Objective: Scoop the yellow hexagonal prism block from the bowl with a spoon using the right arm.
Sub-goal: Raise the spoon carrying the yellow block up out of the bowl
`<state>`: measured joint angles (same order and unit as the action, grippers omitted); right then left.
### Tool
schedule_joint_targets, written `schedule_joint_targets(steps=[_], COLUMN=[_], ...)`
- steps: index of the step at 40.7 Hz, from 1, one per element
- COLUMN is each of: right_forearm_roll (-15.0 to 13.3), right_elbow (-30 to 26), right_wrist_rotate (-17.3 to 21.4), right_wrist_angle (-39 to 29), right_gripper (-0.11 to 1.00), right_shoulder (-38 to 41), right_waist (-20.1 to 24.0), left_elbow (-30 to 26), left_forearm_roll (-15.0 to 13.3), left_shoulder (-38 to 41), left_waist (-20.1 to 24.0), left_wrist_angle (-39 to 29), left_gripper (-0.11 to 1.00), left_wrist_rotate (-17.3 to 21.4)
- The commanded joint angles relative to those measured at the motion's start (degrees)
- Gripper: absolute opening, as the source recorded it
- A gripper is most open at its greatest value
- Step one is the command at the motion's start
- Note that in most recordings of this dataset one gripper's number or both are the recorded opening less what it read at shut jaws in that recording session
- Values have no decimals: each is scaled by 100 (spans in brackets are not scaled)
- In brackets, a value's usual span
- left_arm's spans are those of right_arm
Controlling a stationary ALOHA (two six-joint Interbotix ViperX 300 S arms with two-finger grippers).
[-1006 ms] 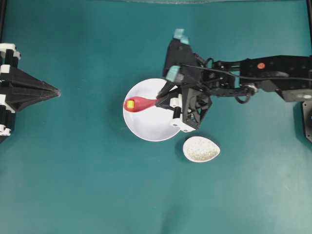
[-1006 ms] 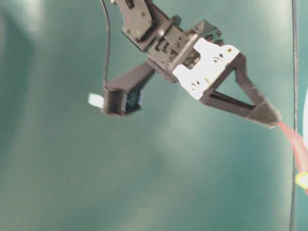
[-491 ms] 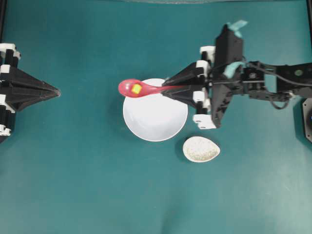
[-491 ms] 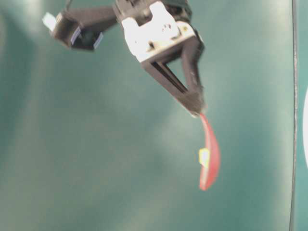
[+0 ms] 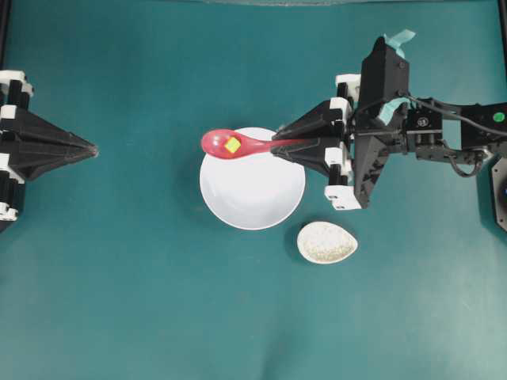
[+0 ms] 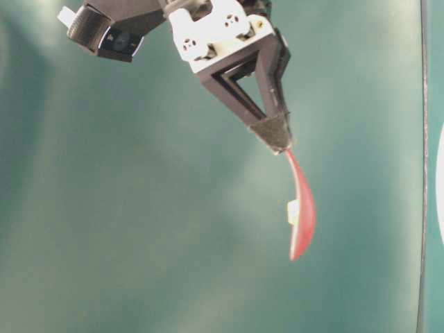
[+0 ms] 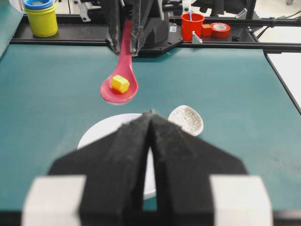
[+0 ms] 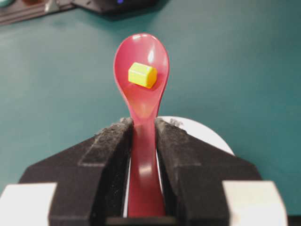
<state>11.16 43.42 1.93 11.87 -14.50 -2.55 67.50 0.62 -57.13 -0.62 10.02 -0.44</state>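
Observation:
My right gripper [image 5: 277, 146] is shut on the handle of the pink-red spoon [image 5: 238, 145], also seen between its jaws in the right wrist view [image 8: 142, 123]. The spoon [image 8: 142, 94] is held level in the air above the far rim of the white bowl [image 5: 252, 194]. The yellow hexagonal prism block [image 5: 232, 145] lies in the scoop [image 8: 142, 75] [image 7: 120, 84]. In the table-level view the spoon [image 6: 302, 211] hangs from the gripper with the block [image 6: 293, 211] on it. My left gripper [image 5: 91, 148] sits at the left edge, tips pressed together [image 7: 150, 114].
A small speckled egg-shaped spoon rest [image 5: 326, 242] lies just right of and nearer than the bowl. In the left wrist view a yellow and blue cup [image 7: 41, 16], a red cup [image 7: 192, 23] and a roll of red tape [image 7: 219, 29] stand beyond the far table edge.
The spoon has come up out of the bowl with the block in it and swung level. Since half a second ago it has shifted slightly right. The left arm has stayed still.

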Motion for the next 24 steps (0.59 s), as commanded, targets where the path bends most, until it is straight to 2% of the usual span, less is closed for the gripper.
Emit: schedule_joint_targets(steps=[1,24], right_forearm_roll=[-9,-26], right_elbow=[-158,-308], right_wrist_rotate=[9,-26], right_wrist_angle=[-26,-35], right_gripper=[23,23], right_shoulder=[-114,-132], right_waist=[9,9], left_elbow=[-158,-158], left_forearm_roll=[9,9], left_shoulder=[35,35], left_waist=[-9,-9], left_wrist_angle=[70,70], left_gripper=[-1,-1], left_wrist_rotate=[44,-9])
